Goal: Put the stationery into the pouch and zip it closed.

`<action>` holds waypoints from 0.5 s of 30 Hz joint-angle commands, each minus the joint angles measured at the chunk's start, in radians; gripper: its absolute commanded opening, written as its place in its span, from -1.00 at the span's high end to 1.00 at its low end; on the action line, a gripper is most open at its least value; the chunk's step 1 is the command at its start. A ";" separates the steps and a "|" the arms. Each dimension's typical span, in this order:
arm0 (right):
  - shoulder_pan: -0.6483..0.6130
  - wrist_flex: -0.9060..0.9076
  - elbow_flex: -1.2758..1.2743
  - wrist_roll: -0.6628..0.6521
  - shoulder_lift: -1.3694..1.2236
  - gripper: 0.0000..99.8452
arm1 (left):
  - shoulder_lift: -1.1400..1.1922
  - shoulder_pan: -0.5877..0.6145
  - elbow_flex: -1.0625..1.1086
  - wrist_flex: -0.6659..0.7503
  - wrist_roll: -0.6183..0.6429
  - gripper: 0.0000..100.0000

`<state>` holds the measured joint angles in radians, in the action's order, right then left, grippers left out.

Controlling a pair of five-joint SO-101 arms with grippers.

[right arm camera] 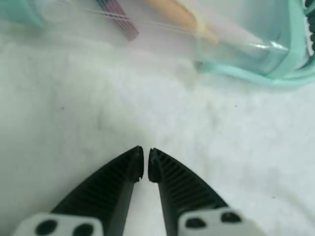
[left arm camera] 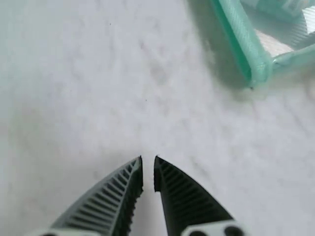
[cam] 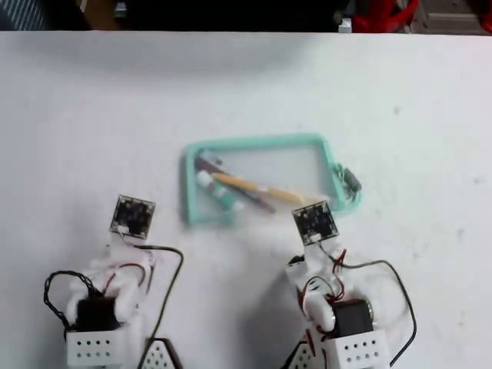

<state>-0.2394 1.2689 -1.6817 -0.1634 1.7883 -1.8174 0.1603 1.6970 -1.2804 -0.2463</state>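
Found left gripper (left arm camera: 147, 169) with jaws drawn together to a hairline slit, nothing held, tips poised over bare white table (left arm camera: 98, 88); noted one teal corner of the pouch (left arm camera: 243, 44) lying beyond the tips, apart from them. Found right gripper (right arm camera: 145, 160) in like condition, jaws closed to a thin slit and empty, over bare table; recorded the pouch's clear face and teal rim near these tips, not touching. From the high view, located the pouch flat at mid-table, long side running across, just beyond the left arm (cam: 108, 292) and right arm (cam: 338, 307); observed the right arm's camera board (cam: 315, 221) overlapping the pouch's near right corner in that view. Checked contents through the clear face: yellow pencil (cam: 254, 187) slanting from the left end down toward the near right corner; maroon pen (cam: 259, 202) lying close alongside it on the near side; white stick (cam: 211, 187) with a greenish end at the left end, by the teal rim. Noted a dark zip pull (cam: 351, 179) at the right short edge; could not tell whether the zip is open or closed.
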 commanded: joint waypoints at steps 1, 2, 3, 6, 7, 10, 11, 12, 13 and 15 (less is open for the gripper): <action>0.005 0.004 -0.009 -0.006 0.010 0.95 | -0.005 -0.013 -0.003 -0.005 0.009 0.89; 0.005 0.004 -0.009 -0.006 0.010 0.95 | -0.005 -0.013 -0.003 -0.005 0.009 0.89; 0.005 0.004 -0.009 -0.006 0.010 0.95 | -0.005 -0.013 -0.003 -0.005 0.009 0.89; 0.010 0.004 -0.009 -0.006 0.010 0.95 | -0.005 -0.013 -0.003 -0.005 0.009 0.89; 0.012 0.004 -0.009 -0.006 0.010 0.95 | -0.005 -0.013 -0.003 -0.005 0.009 0.89; 0.012 0.004 -0.009 -0.006 0.010 0.95 | -0.005 -0.013 -0.003 -0.005 0.009 0.89; 0.012 0.004 -0.009 -0.006 0.010 0.95 | -0.005 -0.013 -0.003 -0.005 0.009 0.89; 0.012 0.004 -0.009 -0.006 0.010 0.95 | -0.005 -0.013 -0.003 -0.005 0.009 0.89; 0.012 0.004 -0.009 -0.006 0.010 0.95 | -0.005 -0.013 -0.003 -0.005 0.009 0.89; 0.012 0.004 -0.009 -0.006 0.010 0.95 | -0.005 -0.013 -0.003 -0.005 0.009 0.89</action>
<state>-0.2394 1.2689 -1.6817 -0.1634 1.7883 -1.8174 0.1603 1.6970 -1.2804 -0.2463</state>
